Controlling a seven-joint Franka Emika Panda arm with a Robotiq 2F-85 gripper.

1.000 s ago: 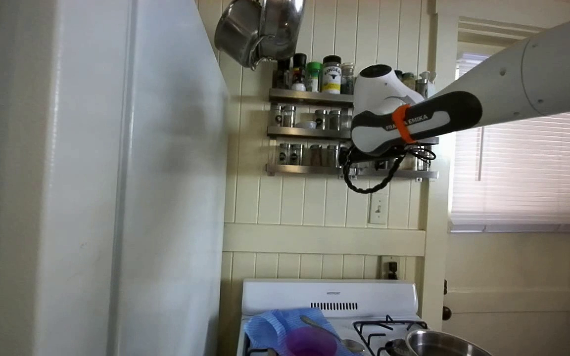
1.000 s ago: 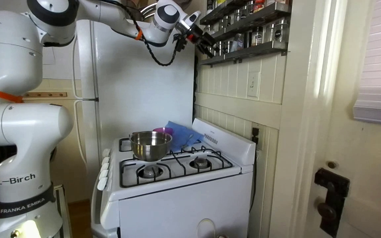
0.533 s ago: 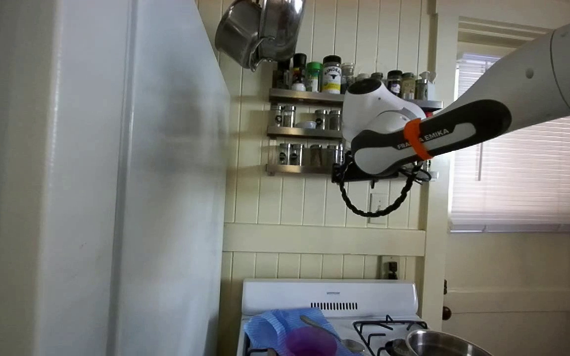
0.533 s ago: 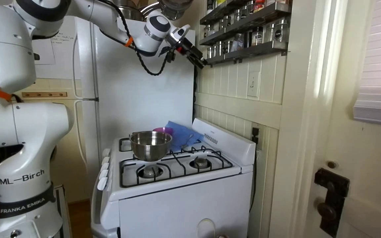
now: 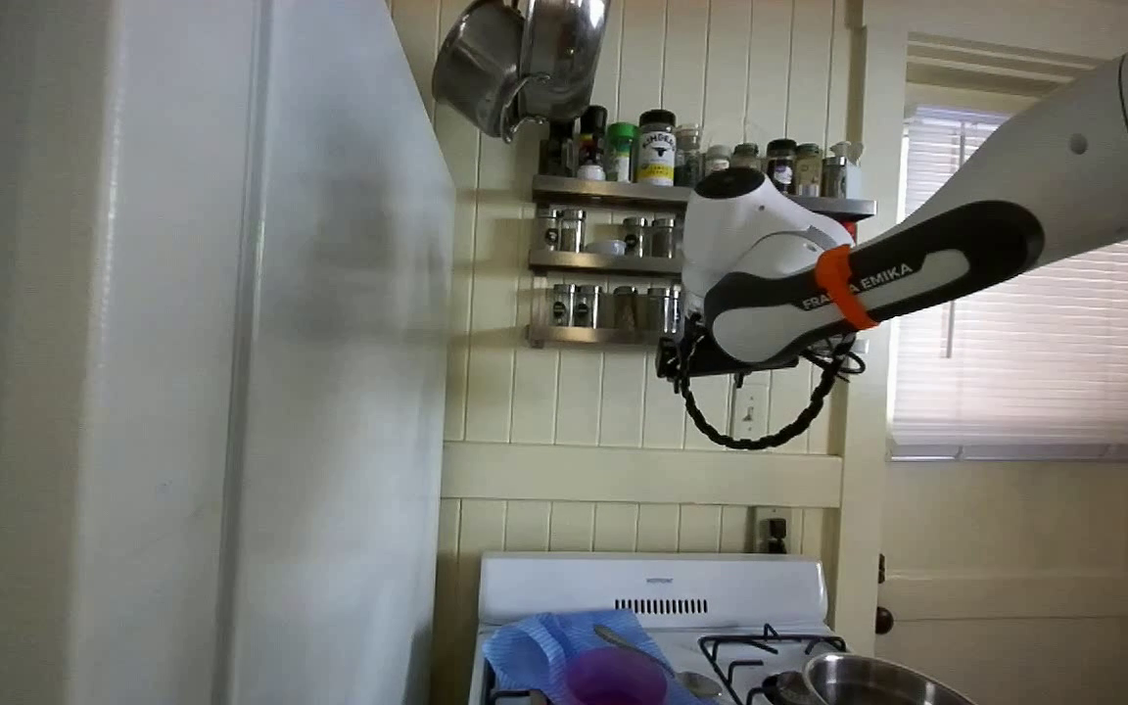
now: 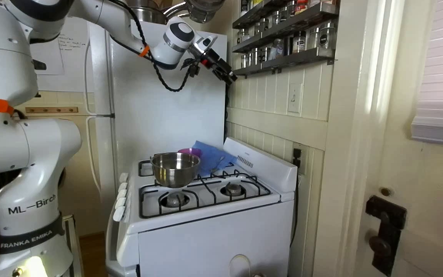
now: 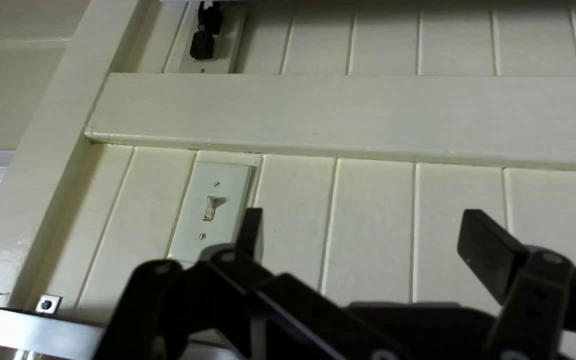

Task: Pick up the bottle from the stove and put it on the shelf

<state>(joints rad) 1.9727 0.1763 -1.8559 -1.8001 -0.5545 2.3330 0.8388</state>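
The bottle (image 6: 277,49) is, as I judge, the small pale one on the lowest tier of the shelf (image 6: 302,58); it shows only small, so I am not fully sure. It looks tilted, near a dark-lidded jar (image 6: 299,42); whether it leans against something, I cannot tell.

The fingers (image 7: 490,252) are spread wide with nothing between them: in the wrist view only the wall planks (image 7: 373,220) appear in the gap, with the light switch (image 7: 211,207) just beside one finger. In an exterior view they point downward near the far end of the lowest tier; how much depth lies between, I cannot read.

So the placing is probably finished, and the step in hand would be to bring the arm (image 5: 916,264) away. To do this well, one should keep the fingers apart, go first straight back from the planks and only then turn, so that neither they nor the cable loop (image 5: 748,444) catches the shelf or a jar. A slow retreat is also safer for a bottle which may not stand firmly.

On the stove (image 6: 214,231), well below, I find a steel bowl (image 6: 175,171), a blue cloth (image 6: 215,159) and a purple bowl (image 5: 615,676), but no bottle; the steel bowl hides some part behind it.
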